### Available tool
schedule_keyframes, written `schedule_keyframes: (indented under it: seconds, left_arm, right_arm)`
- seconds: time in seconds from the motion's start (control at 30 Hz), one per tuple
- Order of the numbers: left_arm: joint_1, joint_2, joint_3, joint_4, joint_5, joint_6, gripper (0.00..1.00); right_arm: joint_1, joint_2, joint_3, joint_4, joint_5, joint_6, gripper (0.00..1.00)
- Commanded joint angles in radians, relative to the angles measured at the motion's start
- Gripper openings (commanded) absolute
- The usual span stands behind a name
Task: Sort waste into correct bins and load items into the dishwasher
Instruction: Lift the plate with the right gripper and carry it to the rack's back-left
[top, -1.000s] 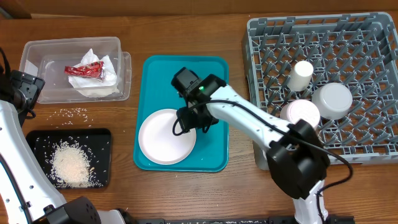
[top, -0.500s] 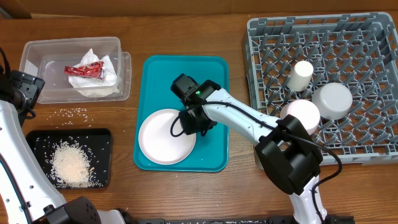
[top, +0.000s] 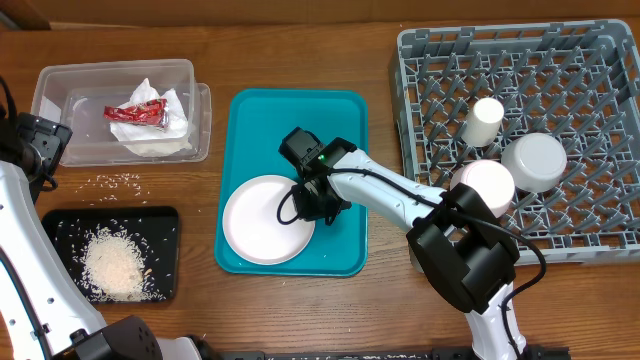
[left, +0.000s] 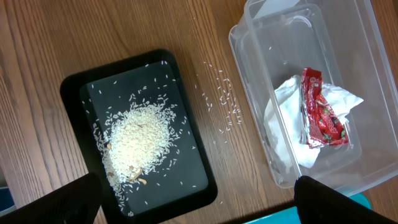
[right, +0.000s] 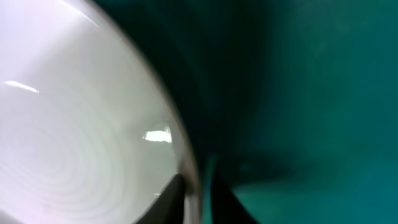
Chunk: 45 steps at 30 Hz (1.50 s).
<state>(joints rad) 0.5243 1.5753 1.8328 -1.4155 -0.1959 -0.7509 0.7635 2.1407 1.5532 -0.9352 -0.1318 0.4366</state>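
The round white plate (top: 258, 222) lies on the teal tray (top: 340, 125). My right gripper (top: 312, 205) is at its right rim. In the right wrist view the dark fingers pinch the plate (right: 74, 118) at its edge, one on each side, so my right gripper (right: 199, 199) is shut on it. A red wrapper (top: 137, 112) and a white napkin (top: 165, 140) lie in the clear tub (top: 60, 90). Rice (top: 113, 264) is heaped in the black tray (top: 60, 225). My left gripper (left: 199, 205) hangs open above the table between tub and black tray, holding nothing.
The grey dish rack (top: 420, 45) on the right holds a white cup (top: 487, 121) and two pale bowls (top: 534, 160). Loose rice grains (top: 118, 181) lie on the wood between tub and black tray.
My right gripper has dropped onto the plate's right rim and closed on it. The left arm, the tub and the black tray have not moved.
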Motion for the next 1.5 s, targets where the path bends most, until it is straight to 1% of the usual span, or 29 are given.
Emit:
schedule_keyframes:
  seconds: [0.0,0.03,0.2,0.47,0.6,0.73,0.87,1.03,1.17,1.47]
  left_arm:
    - [0.005,0.006,-0.004,-0.001,-0.014,0.014,1.0]
    - [0.005,0.006,-0.004,-0.001,-0.014,0.014,1.0]
    - [0.005,0.006,-0.004,-0.001,-0.014,0.014,1.0]
    - [0.005,0.006,-0.004,-0.001,-0.014,0.014,1.0]
    - [0.005,0.006,-0.004,-0.001,-0.014,0.014,1.0]
    - [0.005,0.006,-0.004,-0.001,-0.014,0.014,1.0]
    - [0.005,0.006,-0.004,-0.001,-0.014,0.014,1.0]
    - [0.005,0.006,-0.004,-0.001,-0.014,0.014,1.0]
    - [0.005,0.006,-0.004,-0.001,-0.014,0.014,1.0]
    - [0.005,0.006,-0.004,-0.001,-0.014,0.014,1.0]
  right_arm:
    - [-0.01,0.014,0.038,-0.038,0.008,0.014,0.08]
    - [-0.019,0.014,0.062,-0.061,0.008,0.013,0.04]
    - [-0.093,0.001,0.247,-0.222,0.087,0.013,0.04]
    - [-0.29,-0.011,0.696,-0.514,0.372,0.006,0.04]
    - [-0.396,-0.011,0.829,-0.583,0.521,0.006,0.04]
    - [-0.498,-0.011,0.842,-0.584,0.687,0.006,0.04]
    - [-0.571,0.003,0.84,-0.567,0.782,0.006,0.04]
    - [-0.621,0.016,0.838,-0.504,0.793,0.005,0.04]
    - [-0.628,0.016,0.808,-0.43,0.793,0.002,0.04]
    - [-0.612,0.017,0.66,-0.31,0.793,0.002,0.04]
